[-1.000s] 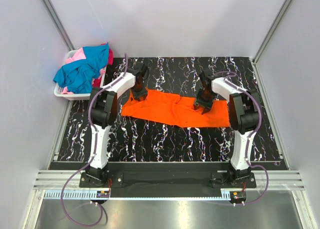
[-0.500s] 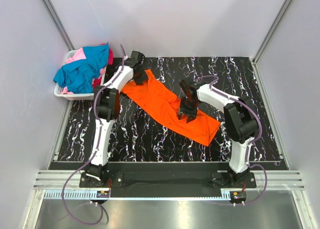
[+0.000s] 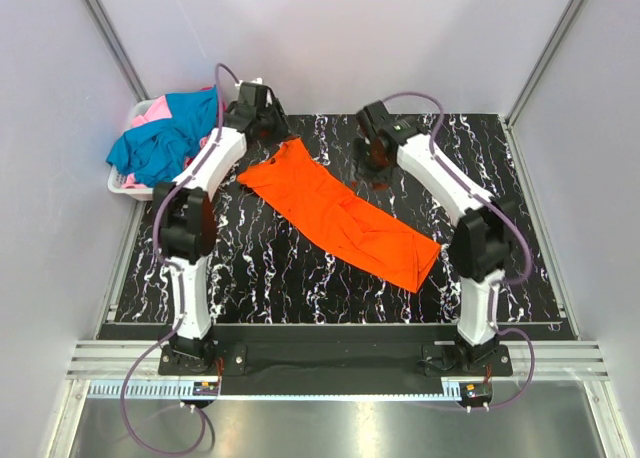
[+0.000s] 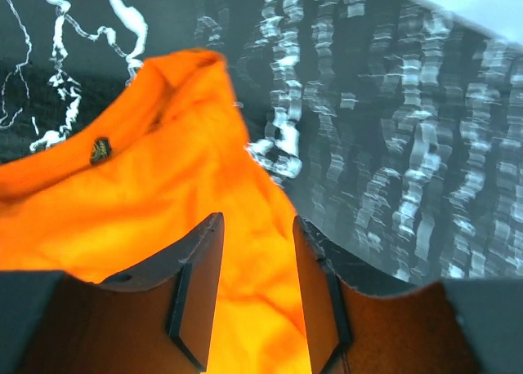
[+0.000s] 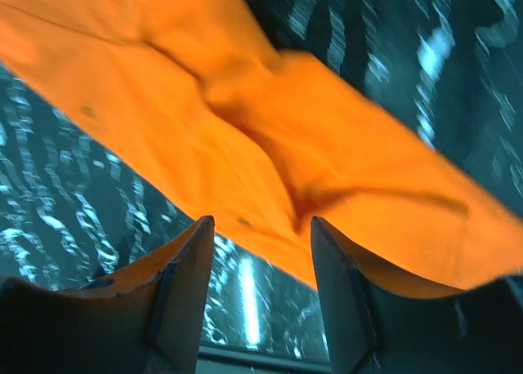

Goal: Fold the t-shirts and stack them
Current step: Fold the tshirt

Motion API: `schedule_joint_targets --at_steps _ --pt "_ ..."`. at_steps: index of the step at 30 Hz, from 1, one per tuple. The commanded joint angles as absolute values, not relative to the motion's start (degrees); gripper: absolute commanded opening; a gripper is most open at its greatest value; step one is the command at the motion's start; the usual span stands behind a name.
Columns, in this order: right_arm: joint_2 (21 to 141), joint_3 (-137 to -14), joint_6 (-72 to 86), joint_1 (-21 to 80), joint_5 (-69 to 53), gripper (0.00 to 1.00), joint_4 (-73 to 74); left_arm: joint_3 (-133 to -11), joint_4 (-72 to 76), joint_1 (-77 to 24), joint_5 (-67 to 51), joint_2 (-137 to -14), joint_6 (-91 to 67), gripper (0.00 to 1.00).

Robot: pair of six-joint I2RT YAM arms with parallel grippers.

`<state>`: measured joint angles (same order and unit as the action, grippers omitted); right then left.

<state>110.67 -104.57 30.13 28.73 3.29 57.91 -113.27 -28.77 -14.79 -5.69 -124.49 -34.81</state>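
Note:
The vivid orange t-shirt point(image 3: 340, 218) lies as a long folded strip, slanting from back left to front right on the black marbled table point(image 3: 250, 268). My left gripper point(image 3: 268, 120) is open and empty, raised beyond the strip's back-left end. The left wrist view shows that end of the shirt point(image 4: 163, 202) below the left gripper point(image 4: 257, 223). My right gripper point(image 3: 375, 156) is open and empty, raised behind the strip's middle. The right wrist view shows the shirt point(image 5: 270, 129) beyond the right gripper point(image 5: 260, 223). Teal-blue point(image 3: 165, 138), pink and red shirts are heaped in the basket.
The white slatted basket point(image 3: 135, 188) stands off the table's back-left corner, close to my left arm. Grey walls enclose the table on three sides. The table's back edge shows in the left wrist view.
Both grippers have let go of the orange shirt and moved up and toward the back. The shirt, swung from crosswise to diagonal, now lies flat on the table.

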Motion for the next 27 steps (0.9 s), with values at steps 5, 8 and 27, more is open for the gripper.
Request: schedule_joint_targets --at_steps 5,8,27 --pt "132.95 -135.75 21.01 27.78 -9.12 0.58 62.04 -93.10 -30.14 -18.89 -7.30 -106.10 -37.97 0.43" --pt "144.29 -151.66 19.43 27.25 -17.99 0.56 65.21 -85.80 -31.29 -20.39 -8.77 -102.14 -39.46 0.43" --pt "157.75 -154.07 18.54 27.16 -39.73 0.43 46.41 -83.13 -31.20 -30.22 -26.80 -107.31 -35.33 0.37"
